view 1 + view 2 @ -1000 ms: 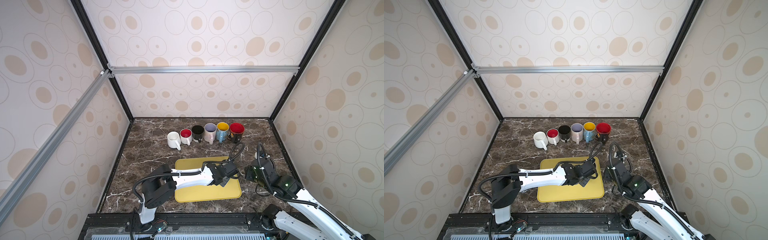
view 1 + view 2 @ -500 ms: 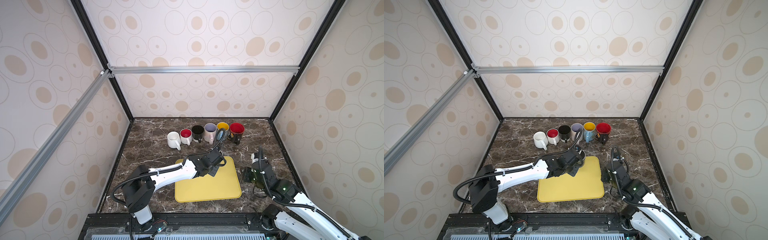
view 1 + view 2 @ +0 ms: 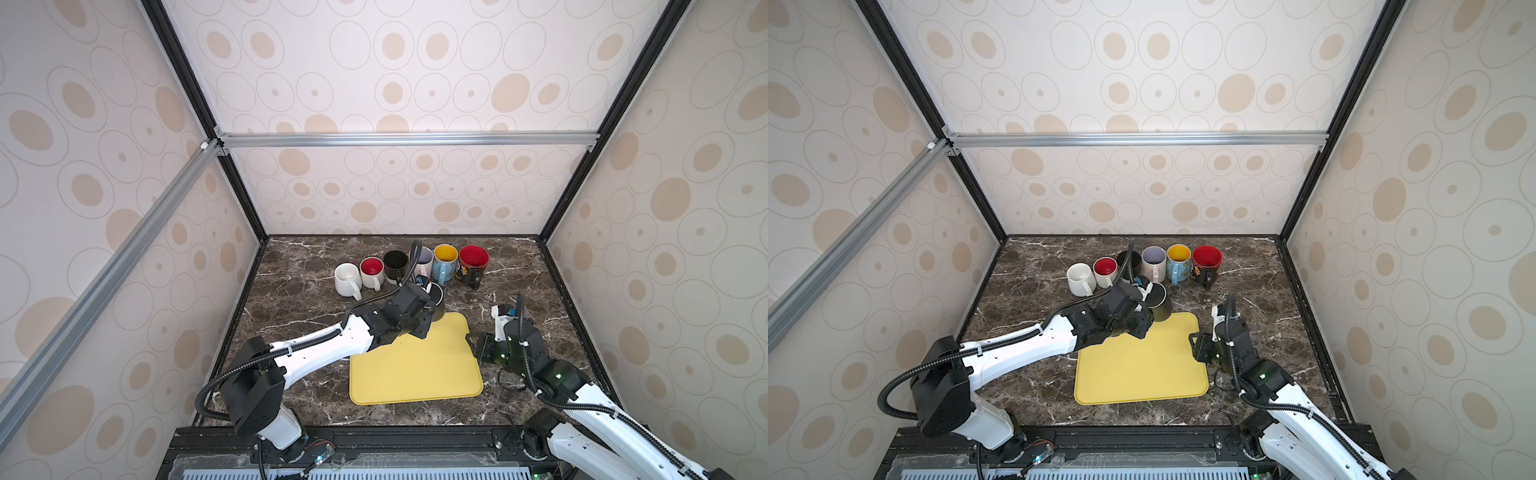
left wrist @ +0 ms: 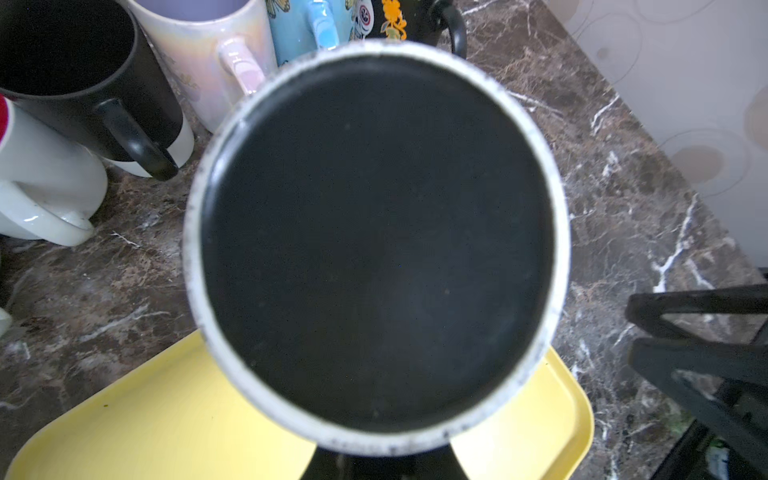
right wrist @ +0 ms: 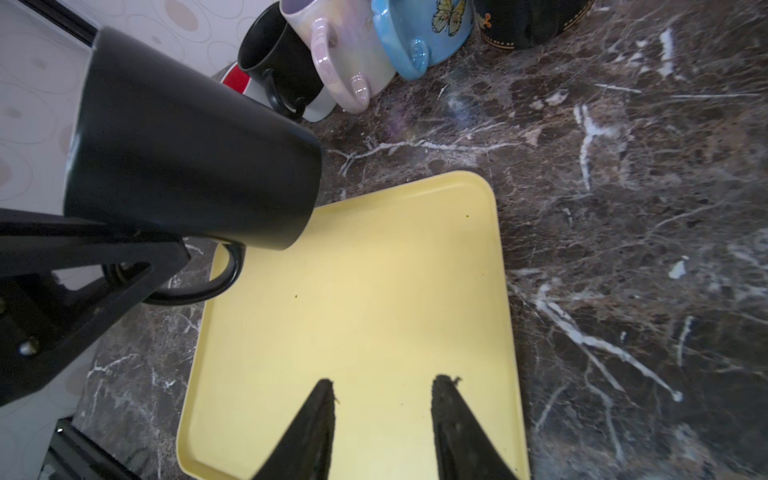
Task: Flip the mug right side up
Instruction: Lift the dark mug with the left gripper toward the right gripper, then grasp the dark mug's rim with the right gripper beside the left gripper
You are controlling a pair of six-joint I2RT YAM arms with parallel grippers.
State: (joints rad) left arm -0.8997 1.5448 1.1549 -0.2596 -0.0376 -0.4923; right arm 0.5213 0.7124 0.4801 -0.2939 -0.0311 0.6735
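Well, along the back edge of the table [image 3: 299, 291] stands a row of six mugs [image 3: 347, 278], all mouth up. Just in front of the row's middle, the left gripper [image 5: 141, 259] is clamped shut on the handle [image 5: 216, 278] of the black mug [image 3: 436, 305]; the mug hangs clear of the table above the far edge of the tray [image 3: 415, 365], near its right corner; it is tilted, base up and toward the left arm, mouth slanting down away from it, handle on the underside. In the left wrist view its base [image 4: 374, 241], black with a pale ring around it, fills most of the frame. The tray is yellow and lies mid-table toward the front edge. At its right edge the right gripper [image 5: 382, 415] hovers low, pointing in over the tray; its fingers [image 5: 320, 415] are spread apart above the yellow surface, gripping nothing; it is apart from the mug.
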